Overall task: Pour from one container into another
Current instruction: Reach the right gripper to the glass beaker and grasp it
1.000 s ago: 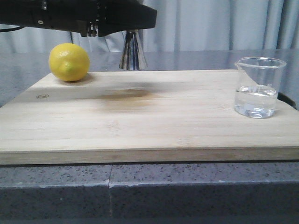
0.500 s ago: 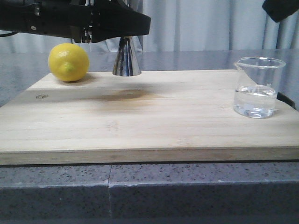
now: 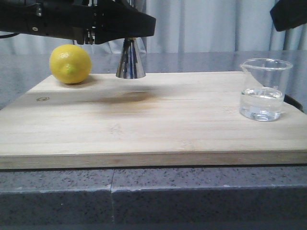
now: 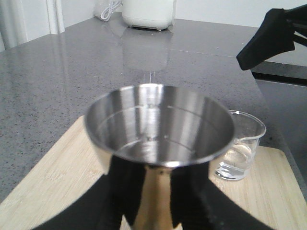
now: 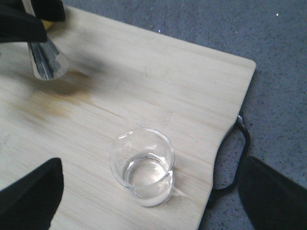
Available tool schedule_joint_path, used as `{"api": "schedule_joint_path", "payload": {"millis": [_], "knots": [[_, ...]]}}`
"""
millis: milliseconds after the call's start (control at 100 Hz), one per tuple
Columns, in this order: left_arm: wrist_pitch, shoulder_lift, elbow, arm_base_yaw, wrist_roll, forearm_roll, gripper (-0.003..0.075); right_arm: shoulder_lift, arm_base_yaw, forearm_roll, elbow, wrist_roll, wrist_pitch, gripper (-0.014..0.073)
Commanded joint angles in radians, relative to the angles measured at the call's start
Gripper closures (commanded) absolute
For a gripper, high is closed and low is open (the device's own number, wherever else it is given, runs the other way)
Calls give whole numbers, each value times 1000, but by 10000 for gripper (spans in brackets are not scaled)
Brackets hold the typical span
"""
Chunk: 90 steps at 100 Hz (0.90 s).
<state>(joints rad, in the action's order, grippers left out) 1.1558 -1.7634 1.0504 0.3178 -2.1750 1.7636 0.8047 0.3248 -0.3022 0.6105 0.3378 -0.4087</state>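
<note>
My left gripper (image 3: 129, 28) is shut on the waist of the steel jigger (image 3: 130, 61), holding it upright at the back of the wooden board (image 3: 158, 124). Its base hangs just over the board, with a shadow in front of it. In the left wrist view the jigger's open cup (image 4: 158, 122) fills the middle, and black fingers (image 4: 127, 189) clamp its gold-toned neck. The glass beaker (image 3: 265, 89) with clear liquid stands at the board's right end. My right gripper (image 5: 148, 184) hovers above the beaker (image 5: 142, 165), wide open, touching nothing.
A yellow lemon (image 3: 70, 63) lies at the board's back left corner, close beside the jigger. The board's black loop handle (image 5: 235, 160) sticks out past its right end. Grey stone counter (image 3: 153, 191) surrounds the board, with a white appliance (image 4: 147, 13) far off.
The left gripper carried the jigger a little left and lower, then held still. The right gripper came into the front view's upper right corner.
</note>
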Motion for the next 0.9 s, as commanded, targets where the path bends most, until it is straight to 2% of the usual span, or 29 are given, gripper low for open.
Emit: {"api": "schedule_joint_path", "payload": {"millis": [0, 120, 300, 470, 590, 890], "knots": [[95, 51, 22, -4, 8, 85, 500, -39, 5, -51, -46, 12, 156, -55], [95, 51, 22, -4, 8, 85, 500, -49, 53, -75, -151, 12, 296, -55], [95, 51, 22, -4, 8, 85, 500, -49, 177, -75, -265, 12, 485, -55], [95, 51, 22, -4, 8, 85, 500, -28, 209, -75, -349, 12, 702, -55], [95, 51, 22, -4, 8, 85, 500, 22, 209, -75, -373, 12, 778, -55], [95, 51, 22, -4, 8, 85, 500, 154, 209, -73, -373, 9, 865, -55]]}}
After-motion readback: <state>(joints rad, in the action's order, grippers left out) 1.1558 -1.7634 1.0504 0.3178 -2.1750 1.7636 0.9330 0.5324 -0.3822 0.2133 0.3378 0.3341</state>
